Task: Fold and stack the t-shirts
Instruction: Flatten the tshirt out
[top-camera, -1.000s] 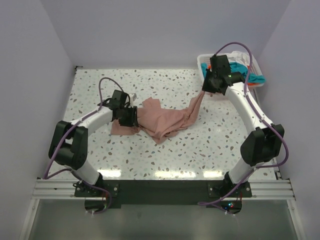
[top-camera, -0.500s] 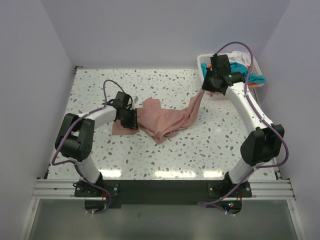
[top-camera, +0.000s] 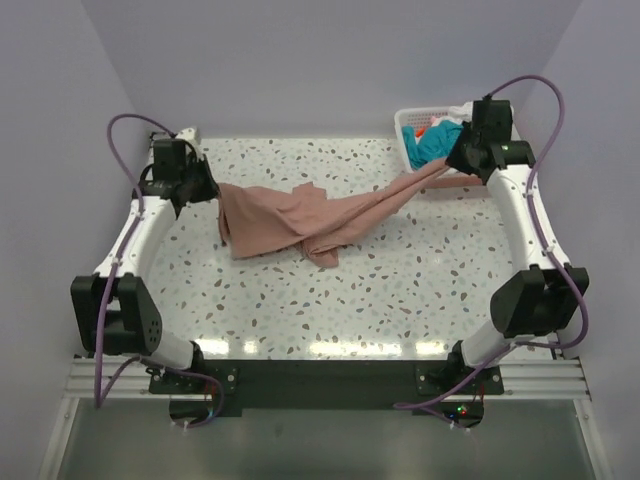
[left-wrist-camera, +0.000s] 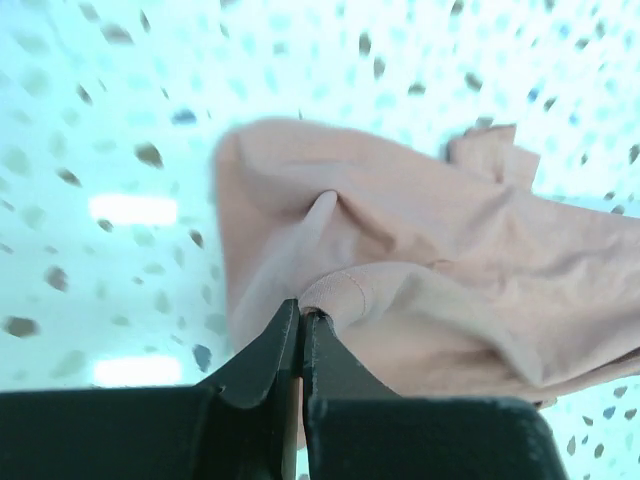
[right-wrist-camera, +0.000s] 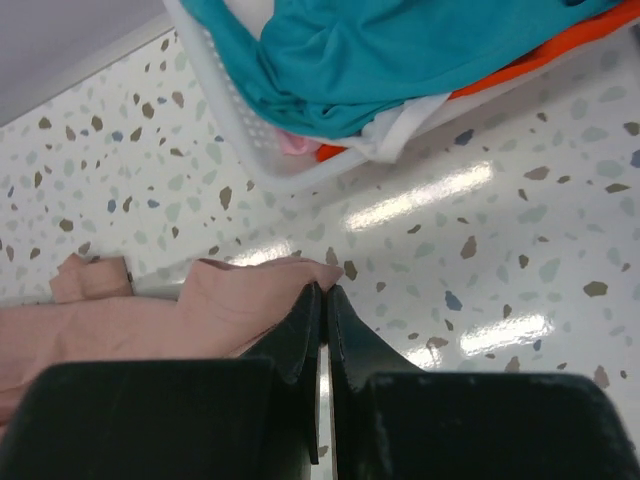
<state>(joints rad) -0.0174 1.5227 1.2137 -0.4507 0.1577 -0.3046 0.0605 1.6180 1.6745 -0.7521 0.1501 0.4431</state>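
The salmon-pink t-shirt (top-camera: 300, 215) is stretched across the table between both arms, its middle sagging in a crumpled bunch. My left gripper (top-camera: 207, 186) is shut on its left edge at the far left; in the left wrist view (left-wrist-camera: 301, 313) the jaws pinch a fold of the pink cloth (left-wrist-camera: 420, 260). My right gripper (top-camera: 452, 165) is shut on its right end, lifted in front of the basket; the right wrist view (right-wrist-camera: 325, 290) shows pink cloth (right-wrist-camera: 200, 310) in the jaws. A teal t-shirt (right-wrist-camera: 400, 50) and orange cloth (right-wrist-camera: 540, 55) lie in the basket.
The white lattice basket (top-camera: 408, 122) stands at the back right corner, its rim close behind my right gripper (right-wrist-camera: 235, 110). Purple walls close in the back and both sides. The speckled tabletop (top-camera: 330, 300) runs to the near edge.
Both arms have swung outward and back. The left gripper went from the shirt's middle-left to the far left, the right toward the basket, pulling the pink shirt out long between them.
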